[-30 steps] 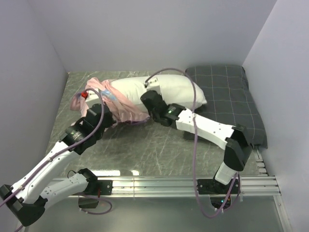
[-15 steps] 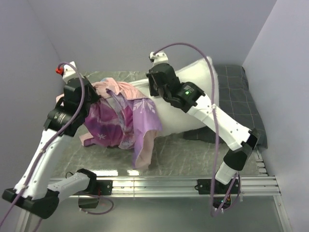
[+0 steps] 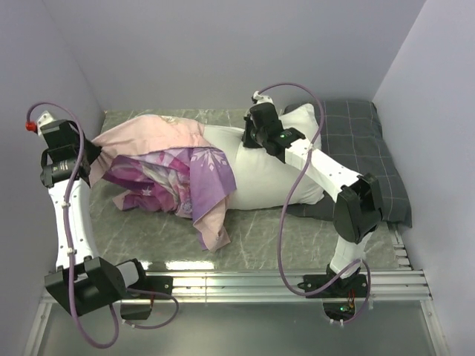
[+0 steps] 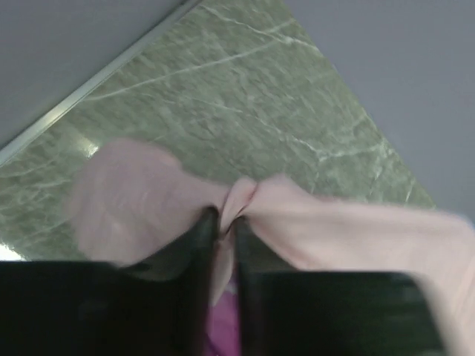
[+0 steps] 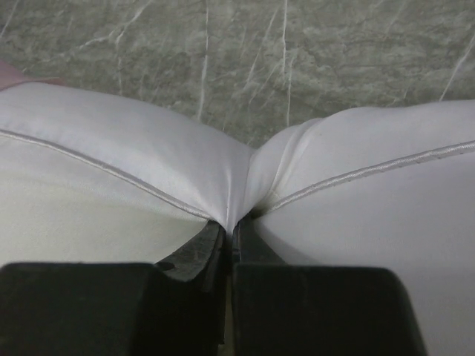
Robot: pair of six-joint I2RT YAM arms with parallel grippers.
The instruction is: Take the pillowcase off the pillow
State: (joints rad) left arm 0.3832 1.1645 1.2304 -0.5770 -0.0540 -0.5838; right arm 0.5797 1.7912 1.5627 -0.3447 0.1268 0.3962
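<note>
Pillowcase [image 3: 172,169] bunched, pink lining out, apparently half off pillow [image 3: 271,178].

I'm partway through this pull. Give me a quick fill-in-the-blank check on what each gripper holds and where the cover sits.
1. The right gripper is shut on the piped edge of the pillow, whose colour is ____.
2. The left gripper pinches the pillowcase on its plain pale ____ inside.
3. In the top view, the pillowcase hides only the pillow's end nearer the ____ gripper.

Missing words: white; pink; left.
</note>
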